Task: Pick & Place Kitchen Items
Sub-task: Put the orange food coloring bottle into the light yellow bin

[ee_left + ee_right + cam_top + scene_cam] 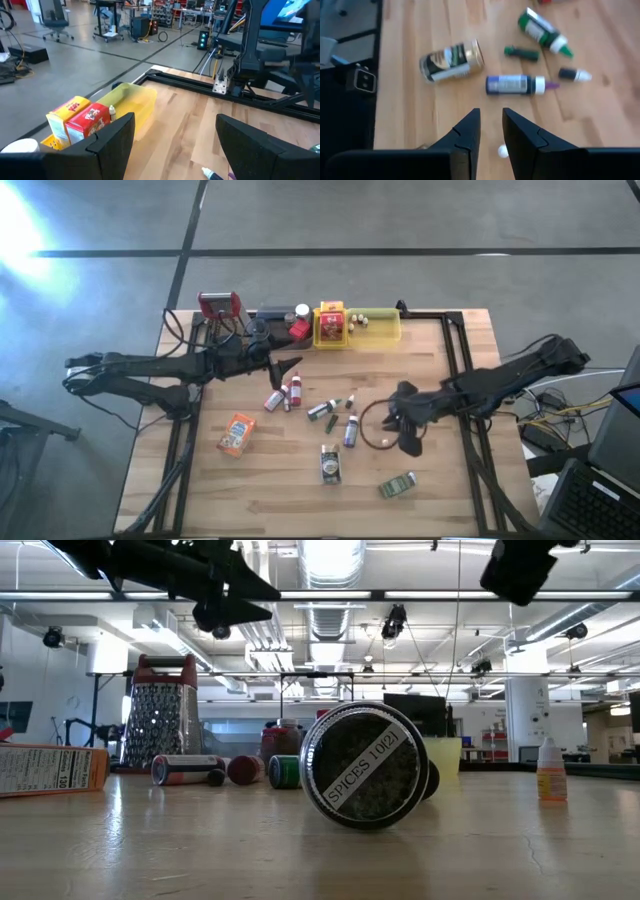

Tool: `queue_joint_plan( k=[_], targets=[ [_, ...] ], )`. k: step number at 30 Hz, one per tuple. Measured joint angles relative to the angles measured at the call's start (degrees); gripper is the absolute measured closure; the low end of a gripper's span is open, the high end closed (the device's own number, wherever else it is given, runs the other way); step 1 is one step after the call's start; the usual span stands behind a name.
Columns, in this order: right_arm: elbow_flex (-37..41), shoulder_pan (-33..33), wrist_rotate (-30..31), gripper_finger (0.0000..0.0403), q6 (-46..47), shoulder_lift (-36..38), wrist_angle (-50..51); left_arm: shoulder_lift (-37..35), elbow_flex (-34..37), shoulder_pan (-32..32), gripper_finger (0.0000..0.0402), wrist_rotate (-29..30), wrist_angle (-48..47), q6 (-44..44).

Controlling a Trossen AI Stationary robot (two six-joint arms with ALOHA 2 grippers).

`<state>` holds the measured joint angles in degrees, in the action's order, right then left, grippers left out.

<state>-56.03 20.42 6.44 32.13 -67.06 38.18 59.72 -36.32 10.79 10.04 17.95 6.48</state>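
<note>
Although the task is under way, we judge it far from finished: most of the kitchen items lie loose on the table (440,490). In the high view we see a yellow tray (385,332) at the table's far edge holding a red-and-yellow box (331,325) and a few tiny bottles (358,319); these we take as already placed. On the bare wood we count an orange packet (235,433), a cluster of red-capped bottles (284,394), a green-labelled bottle (320,410), a blue-labelled bottle (350,430), a spice jar (329,464) lying on its side, and a green tin (397,485) nearest the front edge. The low view shows the jar's base (368,777) facing the camera, with the metal grater (160,720) standing behind.

The left gripper (290,368) hovers above the table between the tray and the red-capped bottles; in its wrist view the fingers (112,137) stand well apart with nothing between them. The right gripper (408,442) hangs over the wood just beside the blue-labelled bottle; its wrist view shows the fingers (467,131) nearly together, a narrow gap between them, and nothing held. A small white object (503,150) lies on the wood just beyond those fingers; we cannot tell what it is.

We infer that neither arm carries anything, so roughly a dozen items remain to be gathered.
</note>
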Motion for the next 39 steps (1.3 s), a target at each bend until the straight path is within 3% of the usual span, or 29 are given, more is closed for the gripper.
queue_joint_plan(
  k=[11,17,24,33,39],
  targets=[
    [-1.56,2.7,-5.52,0.033,8.17,-10.59,5.73,0.0,0.0,-0.04,0.0117,0.02,-2.62,1.55],
    [-5.13,2.72,-6.57,0.0302,9.85,-16.52,12.85,0.0,0.0,-0.07,0.0117,0.04,-2.6,1.55],
    [-8.15,2.72,-7.99,0.0268,6.34,-22.17,14.14,0.0,0.0,-0.09,0.0117,0.04,-2.71,1.55],
    [-5.58,1.81,-7.93,0.0242,3.88,-23.96,14.04,0.0,0.0,-0.09,0.0117,0.07,-3.56,1.53],
    [-3.49,0.03,-7.74,0.0247,2.08,-23.83,11.5,0.0,0.0,-0.07,0.0117,0.07,-3.58,1.51]
  ],
)
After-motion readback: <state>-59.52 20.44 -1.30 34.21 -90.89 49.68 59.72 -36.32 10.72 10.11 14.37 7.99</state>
